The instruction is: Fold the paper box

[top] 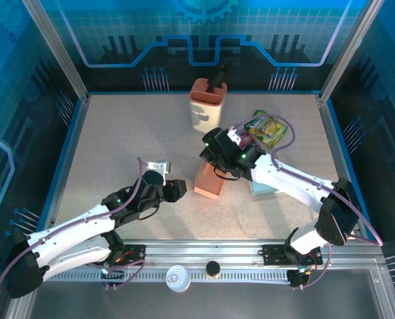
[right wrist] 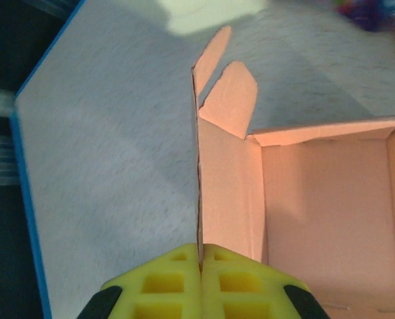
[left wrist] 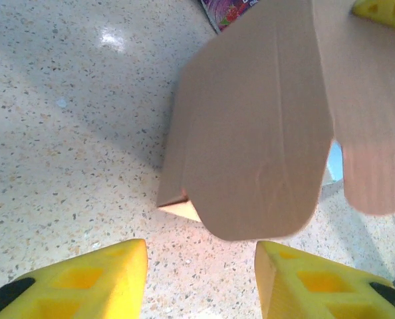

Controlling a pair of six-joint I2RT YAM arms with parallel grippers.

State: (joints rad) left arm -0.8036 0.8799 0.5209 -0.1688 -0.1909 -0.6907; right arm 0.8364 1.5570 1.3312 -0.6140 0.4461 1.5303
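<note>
- Left gripper point(top: 175, 191), jaws apart and empty, hovers just left of the paper box point(top: 209, 181) at mid-table. In the left wrist view its yellow fingers point(left wrist: 98, 289) flank a loose rounded flap. The best move looks to be meeting that flap squarely and pressing it inward along its crease, slowly, so the card bends at the fold and not across the panel
- Right gripper point(top: 219, 167), at the box's far right, is clamped on one upright side wall, fingertips pressed together over the thin card. It should serve as the anchor, holding firm and level while the flap is pushed. If the pinch slackens, the light box would likely skid on the speckled table point(top: 118, 146) or twist out of square
- The box stands between the two grippers, near of a tall pink container point(top: 207, 103) and left of a snack packet point(top: 267, 129). It is salmon-pink card, opened into a rectangular shell with an empty interior. Rounded flaps jut loose at one end, none tucked in yet, and faint creases mark its panels
</note>
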